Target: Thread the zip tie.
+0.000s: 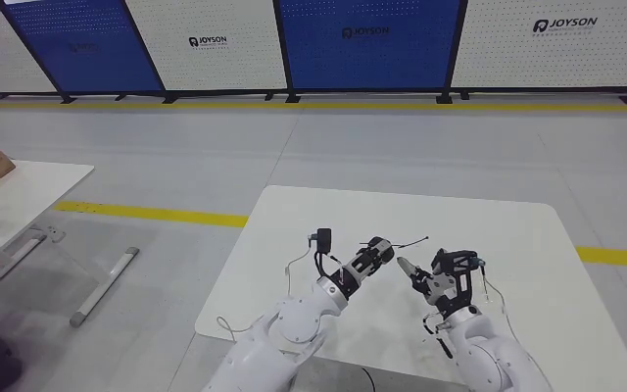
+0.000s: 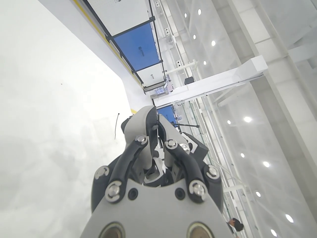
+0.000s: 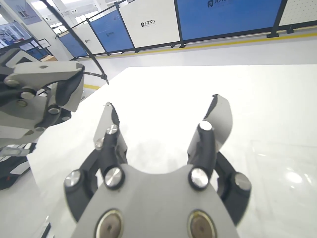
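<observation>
Over table (image 1: 490,225): zip tie (image 3: 99,75) in left end effector (image 2: 156,123)

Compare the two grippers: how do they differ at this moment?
The left gripper is shut on the zip tie, while the right gripper is open. The left gripper carries a load, and the right gripper holds nothing between its fingers. Both are over the white table, close to each other.
</observation>
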`<state>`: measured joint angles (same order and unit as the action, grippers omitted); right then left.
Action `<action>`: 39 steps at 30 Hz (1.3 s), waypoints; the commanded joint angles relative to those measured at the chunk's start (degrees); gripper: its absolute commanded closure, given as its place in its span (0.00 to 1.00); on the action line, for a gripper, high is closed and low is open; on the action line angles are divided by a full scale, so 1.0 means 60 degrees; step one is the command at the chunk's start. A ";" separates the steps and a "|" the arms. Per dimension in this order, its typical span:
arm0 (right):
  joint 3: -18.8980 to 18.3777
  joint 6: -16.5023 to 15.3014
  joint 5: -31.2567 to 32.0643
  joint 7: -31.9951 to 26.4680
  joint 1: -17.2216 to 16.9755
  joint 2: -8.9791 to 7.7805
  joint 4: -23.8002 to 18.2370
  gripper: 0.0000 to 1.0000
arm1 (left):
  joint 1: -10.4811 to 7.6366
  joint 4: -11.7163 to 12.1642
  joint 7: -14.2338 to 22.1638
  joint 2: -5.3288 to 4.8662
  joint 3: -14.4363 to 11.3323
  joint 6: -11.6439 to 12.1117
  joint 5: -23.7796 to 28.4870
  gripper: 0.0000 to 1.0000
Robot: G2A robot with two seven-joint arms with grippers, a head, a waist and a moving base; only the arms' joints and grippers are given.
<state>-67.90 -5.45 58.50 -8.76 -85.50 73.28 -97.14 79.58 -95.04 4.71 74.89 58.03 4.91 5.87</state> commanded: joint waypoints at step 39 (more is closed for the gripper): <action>-0.0008 -0.0524 -0.0181 -0.0098 0.0024 -0.0019 -0.0150 0.70 | -0.0310 0.0220 -0.0166 0.0163 -0.0544 -0.0681 -0.0260 1.00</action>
<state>-67.96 -8.59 57.44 -9.37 -85.37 73.16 -98.05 77.73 -93.71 3.71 75.86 54.78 0.85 4.35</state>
